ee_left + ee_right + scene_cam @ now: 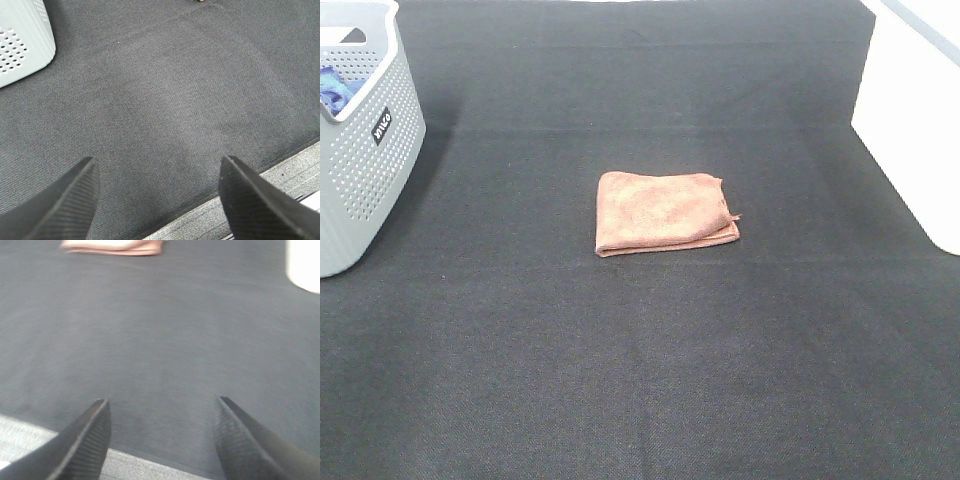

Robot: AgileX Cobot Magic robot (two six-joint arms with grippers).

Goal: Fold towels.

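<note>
The terracotta-brown towel (665, 211) lies folded into a small rectangle in the middle of the black mat, layered edges showing along its near and right sides. Its near edge also shows as a blurred strip, the towel (114, 246), far ahead in the right wrist view. Neither arm appears in the exterior high view. My left gripper (157, 170) hangs open over bare mat near the table's front edge, nothing between its fingers. My right gripper (160, 410) is likewise open and empty above the mat, well short of the towel.
A grey perforated basket (375, 140) stands at the far left with a blue cloth (338, 88) inside; its corner, the basket (22, 42), shows in the left wrist view. A white box (915, 120) sits at the right edge. The black mat (640, 380) covers the table.
</note>
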